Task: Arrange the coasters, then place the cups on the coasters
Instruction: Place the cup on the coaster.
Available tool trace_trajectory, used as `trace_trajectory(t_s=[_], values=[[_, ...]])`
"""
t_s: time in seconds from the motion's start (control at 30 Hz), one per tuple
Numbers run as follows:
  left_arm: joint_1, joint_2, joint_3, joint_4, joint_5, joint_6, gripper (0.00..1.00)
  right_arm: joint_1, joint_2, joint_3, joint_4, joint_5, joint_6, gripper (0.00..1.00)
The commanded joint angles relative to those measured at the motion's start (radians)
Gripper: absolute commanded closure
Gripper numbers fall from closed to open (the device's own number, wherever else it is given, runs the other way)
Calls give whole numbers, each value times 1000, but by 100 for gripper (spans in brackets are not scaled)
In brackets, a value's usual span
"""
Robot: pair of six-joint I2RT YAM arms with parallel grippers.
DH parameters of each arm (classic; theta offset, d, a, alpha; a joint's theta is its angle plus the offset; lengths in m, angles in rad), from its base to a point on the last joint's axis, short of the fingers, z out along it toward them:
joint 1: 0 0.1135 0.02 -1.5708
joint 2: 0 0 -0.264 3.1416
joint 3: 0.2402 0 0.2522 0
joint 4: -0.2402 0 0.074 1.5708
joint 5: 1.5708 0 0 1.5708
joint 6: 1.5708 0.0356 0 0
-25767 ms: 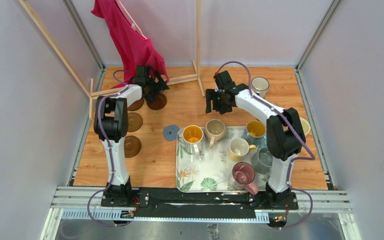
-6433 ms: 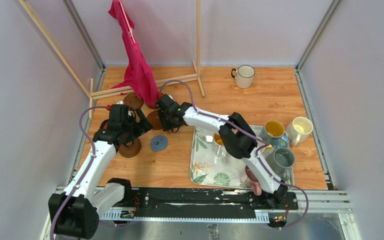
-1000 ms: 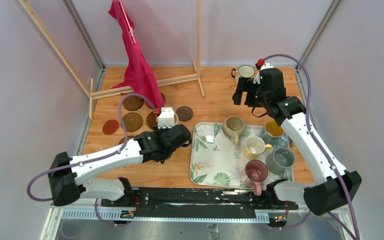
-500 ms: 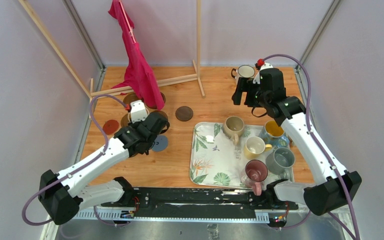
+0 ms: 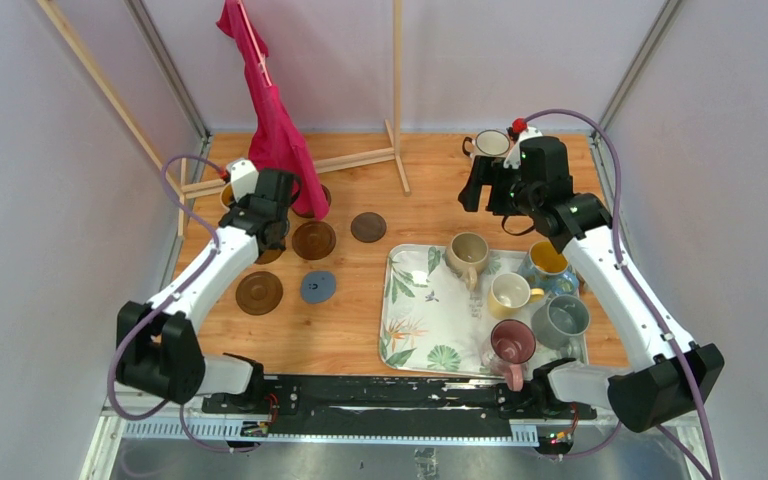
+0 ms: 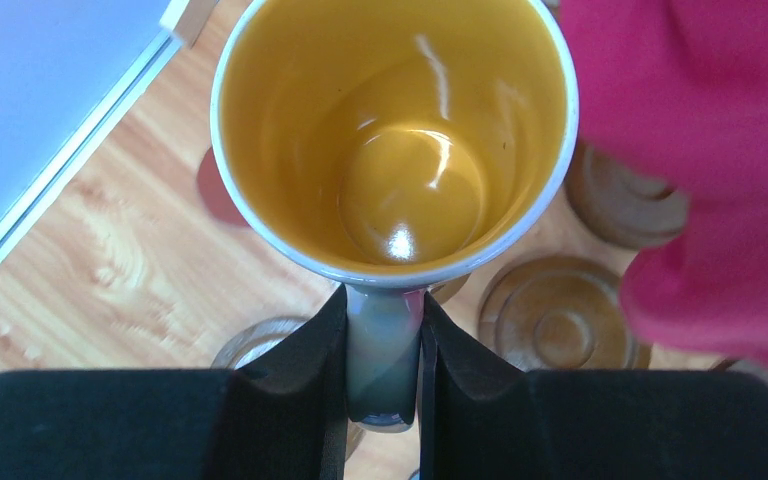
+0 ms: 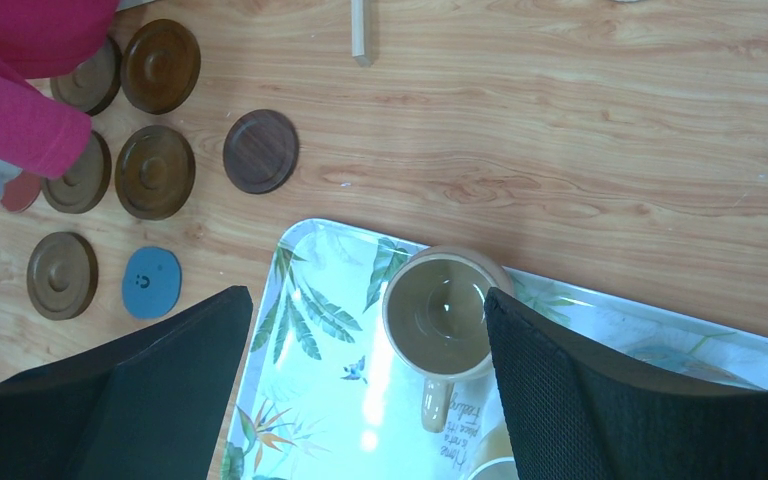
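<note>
**A:** Cups, count?

**B:** Seven. Five stand on the leaf-patterned tray (image 5: 430, 320): beige mug (image 5: 467, 250), cream mug (image 5: 509, 292), blue mug (image 5: 550, 265), grey mug (image 5: 560, 318), maroon-pink mug (image 5: 512, 343). One white mug with a dark rim (image 5: 488, 143) stands on the desk (image 5: 430, 205) at the far right. One orange-yellow mug (image 6: 395, 140) is off the tray, on the left arm.

**A:** Held how?

**B:** The left gripper (image 6: 385, 335) has its jaws closed on the handle. The mug is upright, mouth toward the wrist camera. It hangs over the coasters at the far left, just beside the red cloth (image 5: 275, 130). Whether it touches a coaster, cannot tell.

**A:** Coasters?

**B:** Eight in the right wrist view: six dark brown coasters (image 7: 153, 170), one red coaster (image 7: 20, 192), one grey-blue coaster (image 7: 150, 282). All lie on the desk left of the tray.

**A:** Right side?

**B:** The right gripper (image 7: 365, 300) has its jaws wide apart with nothing between them. It hovers above the beige mug at the tray's far end.
</note>
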Motion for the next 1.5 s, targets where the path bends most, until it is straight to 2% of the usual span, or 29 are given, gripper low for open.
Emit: trace_trajectory(t_s=[0.0, 0.4, 0.7, 1.47], values=[[41, 103, 139, 199, -23, 56, 100, 0, -35, -25, -1, -48, 19, 9], [114, 370, 340, 243, 12, 119, 100, 0, -79, -39, -26, -39, 10, 9], [147, 427, 306, 320, 90, 145, 100, 0, -69, -35, -26, -48, 9, 9], [161, 512, 267, 343, 97, 168, 100, 0, -82, -46, -29, -53, 12, 9]])
